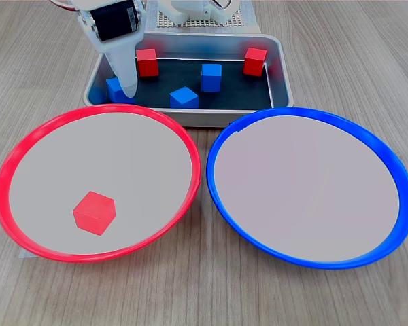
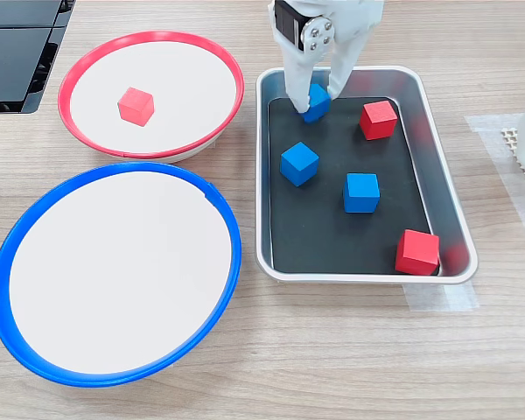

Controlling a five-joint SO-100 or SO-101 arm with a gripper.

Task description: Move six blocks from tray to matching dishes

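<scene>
Step in hand: picking a blue block; the gripper (image 2: pixel 316 90) stands in the tray (image 2: pixel 451 229), at its far end in the second exterior view.
Gripper state: spread, 1 white finger on each side of the blue block (image 2: pixel 318 102); I judge it not yet pinched, though contact is hard to tell.
Same block, other camera: in the first exterior view it sits at the tray's left near corner (image 1: pixel 117 88), half hidden by a finger.
Done so far: 1 red block (image 1: pixel 94 212) lies in the red-rimmed dish (image 1: pixel 13 156); the blue-rimmed dish (image 1: pixel 387 159) holds nothing.
Left in tray: 5 blocks, namely 3 blue and 2 red, all apart from each other.
Next move calls for: closing squarely on the cube's faces, lifting clear of the raised rim, then carrying to the blue-rimmed dish, which lies well apart, past the red one in the second exterior view.
Surface: pale wood-grain tabletop (image 2: pixel 332 367); both dishes sit just beside the tray.
Room: a dark flat object (image 2: pixel 13 52) at the second exterior view's left edge; a white perforated base (image 1: pixel 211 22) behind the tray in the first exterior view.
</scene>
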